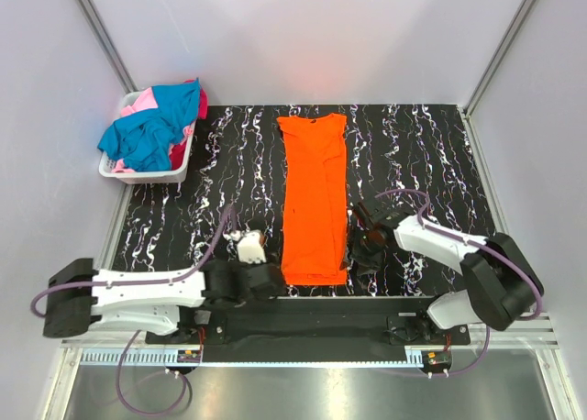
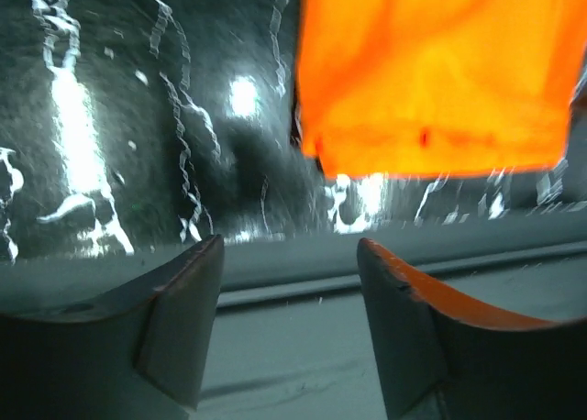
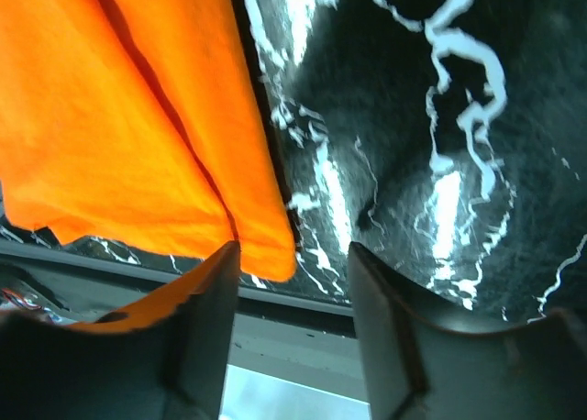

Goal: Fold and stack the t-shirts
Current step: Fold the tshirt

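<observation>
An orange t-shirt (image 1: 314, 200) lies flat on the black marbled table (image 1: 413, 154), folded lengthwise into a long narrow strip. My left gripper (image 1: 248, 238) is just left of its near-left corner. In the left wrist view that gripper (image 2: 289, 255) is open and empty, with the orange cloth (image 2: 431, 81) ahead and to the right. My right gripper (image 1: 365, 255) is beside the near-right corner. In the right wrist view it (image 3: 293, 264) is open, and the orange corner (image 3: 138, 117) lies by its left finger, not held. Teal (image 1: 151, 131), pink (image 1: 138, 102) and red (image 1: 201, 104) t-shirts are heaped in the basket.
The white slatted basket (image 1: 138, 175) stands at the table's far left corner against the wall. White enclosure walls close in the left, right and back. The arms' base rail (image 1: 312, 324) runs along the near edge.
</observation>
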Tool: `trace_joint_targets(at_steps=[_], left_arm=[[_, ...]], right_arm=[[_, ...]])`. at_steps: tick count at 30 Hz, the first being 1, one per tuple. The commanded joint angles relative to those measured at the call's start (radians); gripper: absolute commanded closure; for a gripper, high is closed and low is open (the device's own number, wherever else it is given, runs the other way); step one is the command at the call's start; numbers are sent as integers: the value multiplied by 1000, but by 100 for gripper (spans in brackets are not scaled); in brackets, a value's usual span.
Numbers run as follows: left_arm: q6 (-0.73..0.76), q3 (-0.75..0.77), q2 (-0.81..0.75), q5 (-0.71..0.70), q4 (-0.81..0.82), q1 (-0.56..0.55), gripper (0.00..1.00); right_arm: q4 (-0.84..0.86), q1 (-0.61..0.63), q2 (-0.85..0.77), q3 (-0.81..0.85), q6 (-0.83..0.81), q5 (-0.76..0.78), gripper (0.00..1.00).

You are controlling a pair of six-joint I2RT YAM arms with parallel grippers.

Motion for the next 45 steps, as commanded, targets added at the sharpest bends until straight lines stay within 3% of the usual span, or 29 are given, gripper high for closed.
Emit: trace_joint_targets(at_steps=[1,6,12,18,23,36,41,45], left_arm=[[-66,-125,-135,6,167,70,34],[12,-273,-330,116,407,226,28],[86,-319,-210,299,600,383,30],[106,-306,-36,386,783,429,33],[112,-270,77,434,830,433,39],[100,-264,131,474,864,431,69],[100,-267,130,477,863,431,82],[98,-275,124,478,855,428,93]], right_arm=[[51,9,-80,-25,5,8,41],[110,9,-57,-29,-13,1,38],[191,9,-16,-70,9,-32,38],[216,9,-40,-117,21,-46,39],[236,9,-57,-165,44,-66,40],[263,9,-82,-256,85,-101,50],[269,10,-86,-282,88,-101,65],[268,12,-77,-292,90,-104,96]])
